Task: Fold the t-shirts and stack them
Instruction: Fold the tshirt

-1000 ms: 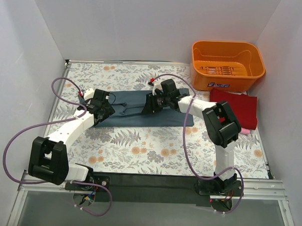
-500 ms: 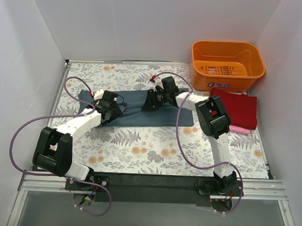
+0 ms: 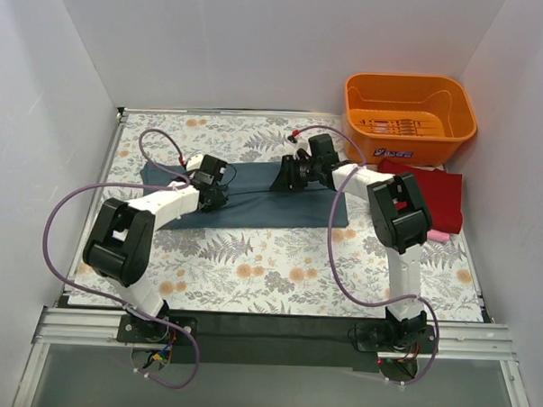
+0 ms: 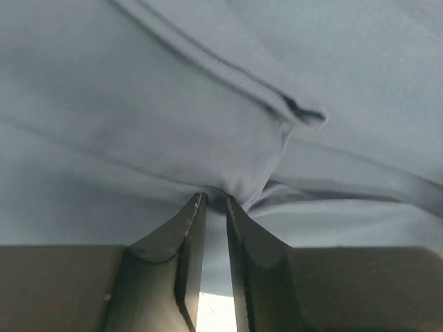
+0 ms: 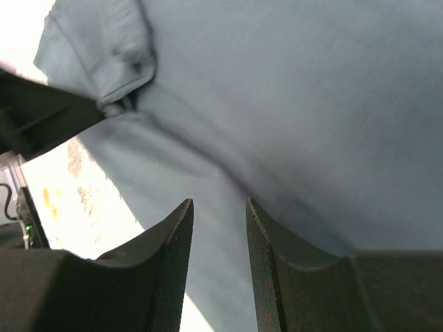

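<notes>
The slate blue-grey t-shirt [image 3: 262, 208] lies spread flat across the middle of the table. My left gripper [image 3: 223, 193] rests low on its left part, shut on a pinched fold of the blue-grey cloth [image 4: 242, 181], and the left wrist view [image 4: 214, 201] shows it closely. My right gripper [image 3: 282, 180] hovers over the shirt's middle. Its jaws are open and empty in the right wrist view [image 5: 218, 204], just above the cloth [image 5: 311, 104]. The dark red t-shirt [image 3: 425, 197] lies folded at the right, with a strip of the pink t-shirt [image 3: 437, 236] showing under it.
An orange plastic basket [image 3: 409, 115] stands at the back right corner, just behind the red shirt. White walls close in the floral table [image 3: 250, 270] on three sides. Purple cables loop off both arms.
My left gripper has slid right along the shirt, uncovering the shirt's left end. My right gripper has shifted slightly right and farther back, and its arm has swung.
</notes>
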